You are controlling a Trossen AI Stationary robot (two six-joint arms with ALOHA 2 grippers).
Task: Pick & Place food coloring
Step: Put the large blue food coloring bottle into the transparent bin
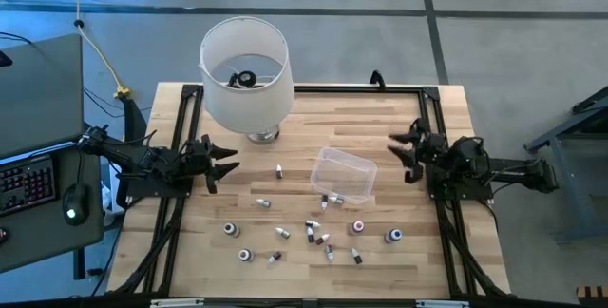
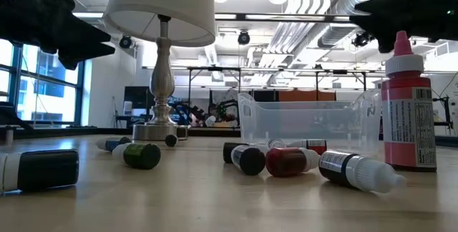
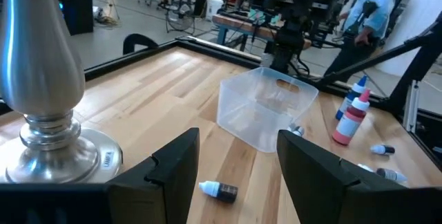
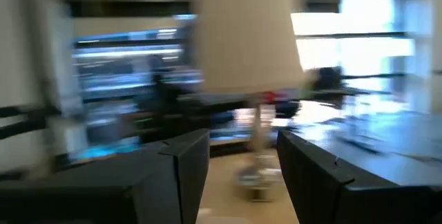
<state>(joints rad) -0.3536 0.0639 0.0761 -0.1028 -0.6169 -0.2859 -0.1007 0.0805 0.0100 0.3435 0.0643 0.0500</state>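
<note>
Food coloring bottles (image 1: 313,234) — tiny, capped — lie scattered beside the clear plastic tub (image 1: 344,174). Left gripper (image 1: 228,165) and right gripper (image 1: 400,150) hover spread, empty — lying bottles could roll when pinched.

- White-shaded lamp (image 1: 244,72) on a silver base (image 3: 65,156), standing at the far left of the wooden bench (image 1: 313,123)
- Clear plastic tub (image 1: 343,175), upright near the bench's middle
- Keyboard (image 1: 21,183) and mouse (image 1: 70,203) beside the bench
- A person (image 3: 364,6) in the room beyond
</note>
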